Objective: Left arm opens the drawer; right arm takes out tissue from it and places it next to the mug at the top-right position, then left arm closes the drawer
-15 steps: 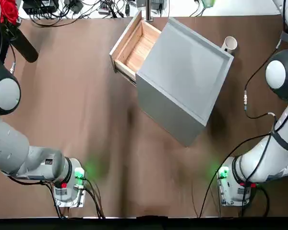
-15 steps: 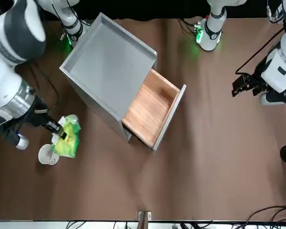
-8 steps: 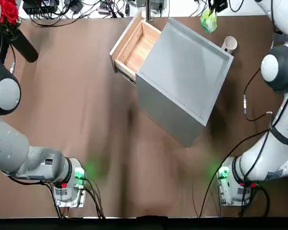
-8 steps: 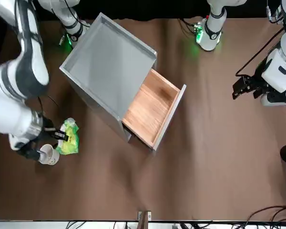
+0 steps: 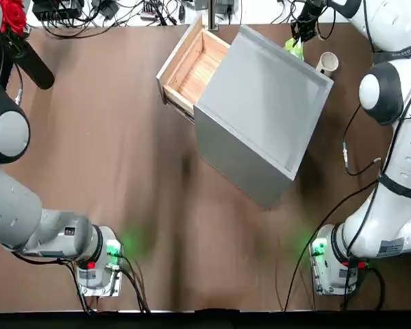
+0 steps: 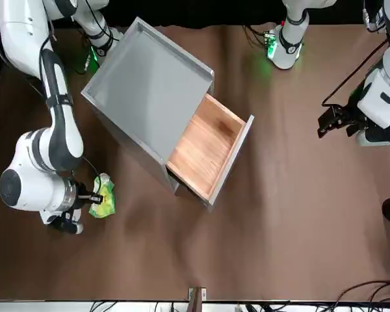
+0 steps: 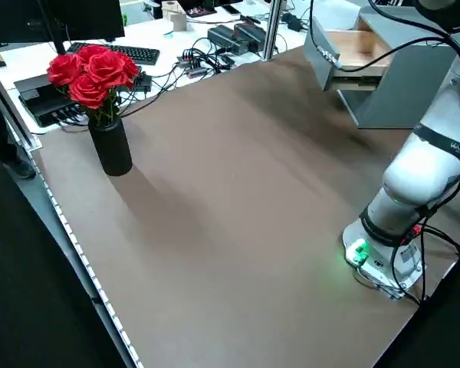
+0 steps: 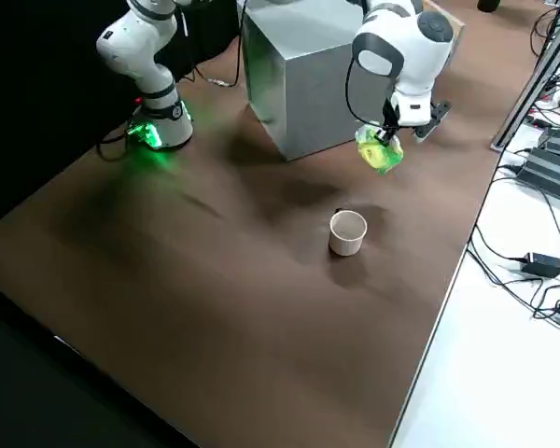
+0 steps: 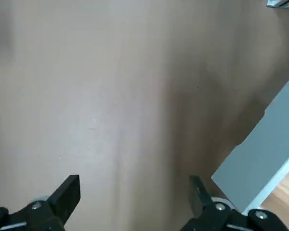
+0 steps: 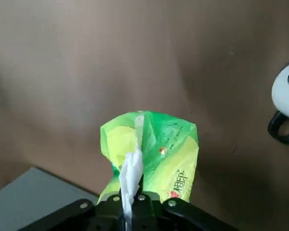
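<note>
The table (image 5: 109, 137) offers wide bare room on the robot's left and in front of the cabinet (image 5: 267, 103); on the right, only a narrow strip is left between the cabinet's side and the table's far edge. The drawer (image 5: 192, 65) stands pulled out at the cabinet's far-left face, its wooden floor bare.

The right arm (image 6: 42, 162) is reached over that narrow strip. The right gripper (image 10: 135, 197) is closed on the top fold of the tissue (image 10: 151, 149), which hangs below it, just beside the cabinet's far corner and near the mug (image 5: 327, 63). In the right side view the packet appears to be clear of the table.

Risks are judged as follows. If the packet is released from this height, it may tumble or land against the cabinet rather than beside the mug. If the descent drifts toward the mug, the mug may be knocked toward the table edge, which is near. The grip is taken on thin wrapping only, so slippage is possible.

The left gripper (image 9: 130, 211) is held with its fingers wide apart and empty, over bare table, well apart from the drawer. Its path to the drawer front appears unobstructed.
</note>
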Action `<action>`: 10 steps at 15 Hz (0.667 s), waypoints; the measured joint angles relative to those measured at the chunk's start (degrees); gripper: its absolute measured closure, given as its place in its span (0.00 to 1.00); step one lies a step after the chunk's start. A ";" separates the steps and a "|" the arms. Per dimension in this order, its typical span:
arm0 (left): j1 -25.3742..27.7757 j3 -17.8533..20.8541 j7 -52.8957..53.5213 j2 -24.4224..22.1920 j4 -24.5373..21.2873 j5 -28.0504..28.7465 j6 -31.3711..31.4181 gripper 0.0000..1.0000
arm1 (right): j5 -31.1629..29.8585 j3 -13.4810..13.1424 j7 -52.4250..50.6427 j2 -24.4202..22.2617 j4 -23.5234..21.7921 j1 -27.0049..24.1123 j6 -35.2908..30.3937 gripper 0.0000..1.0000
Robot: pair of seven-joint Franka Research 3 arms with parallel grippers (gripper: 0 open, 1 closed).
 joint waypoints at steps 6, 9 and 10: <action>0.00 0.00 0.02 0.43 -0.01 0.04 0.00 0.00 | -3.11 -0.03 -6.55 4.86 -0.18 -2.10 7.69 0.98; -0.03 -0.01 0.02 0.60 -0.02 0.04 0.00 0.00 | -3.55 -0.03 -8.60 7.16 -0.18 -2.63 11.19 0.98; -0.03 -0.01 0.02 0.63 -0.02 0.04 0.00 0.00 | -3.75 -0.03 -9.05 7.70 -0.18 -2.63 11.79 0.98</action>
